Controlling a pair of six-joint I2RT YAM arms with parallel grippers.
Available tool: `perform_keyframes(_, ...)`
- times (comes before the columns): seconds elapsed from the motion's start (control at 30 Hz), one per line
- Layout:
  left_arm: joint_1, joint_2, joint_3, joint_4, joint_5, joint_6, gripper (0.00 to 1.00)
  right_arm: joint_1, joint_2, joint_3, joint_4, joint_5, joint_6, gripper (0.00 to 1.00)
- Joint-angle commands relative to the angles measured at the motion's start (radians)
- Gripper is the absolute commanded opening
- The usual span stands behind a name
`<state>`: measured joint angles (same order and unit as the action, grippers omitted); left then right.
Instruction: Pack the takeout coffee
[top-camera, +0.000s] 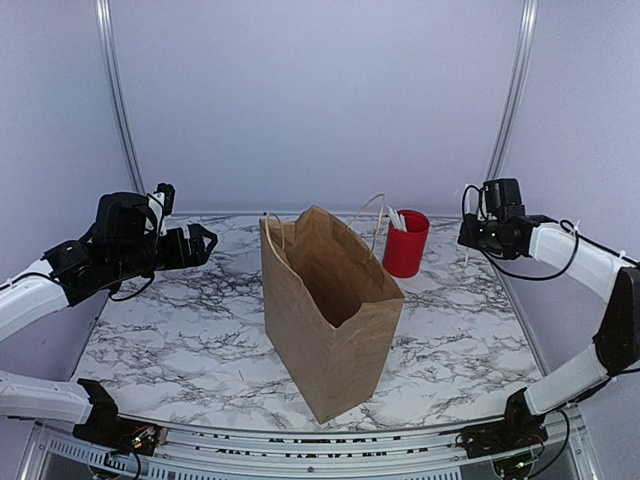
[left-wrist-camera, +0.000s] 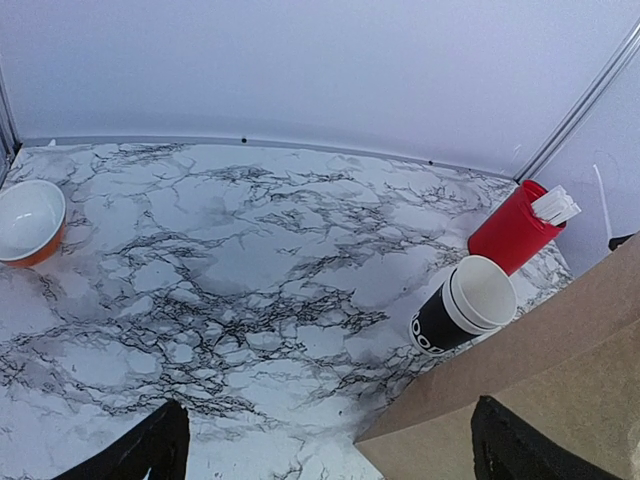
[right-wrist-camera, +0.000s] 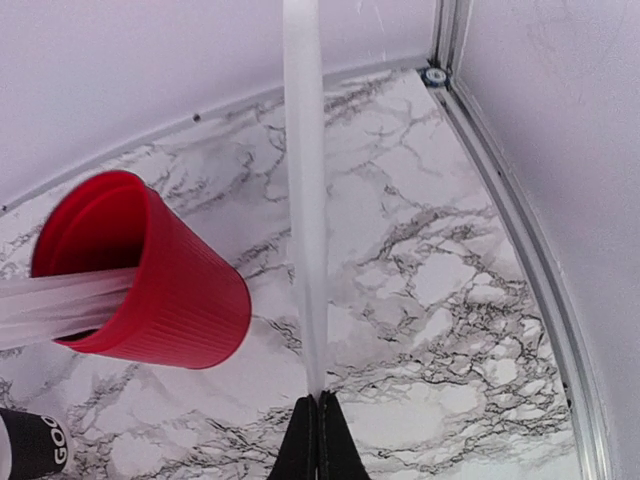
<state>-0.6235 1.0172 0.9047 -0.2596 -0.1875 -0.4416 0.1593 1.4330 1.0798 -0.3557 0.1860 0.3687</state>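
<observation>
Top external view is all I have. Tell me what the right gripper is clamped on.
Observer: The right gripper is shut on a thin white stick, pinched partway along.
Operator: Now find me the coffee cups.
Observer: A black cup with a cream cup nested inside stands on the far side of the paper bag, next to the red cup.
Operator: Report anything else hidden from me.
Observer: An orange-and-white bowl sits at the left, near the back wall.

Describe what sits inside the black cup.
A cream cup is nested in the black cup, rim showing. Its lower part, and any further cups below, are hidden by the black wall.
</observation>
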Motion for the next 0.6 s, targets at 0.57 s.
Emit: perform_keyframes(0.57, 0.004, 0.079, 0.037, 0.032, 0.044, -0.008, 0.99, 0.430, -0.315, 0.225, 0.130, 0.098, -0.119, 0.03)
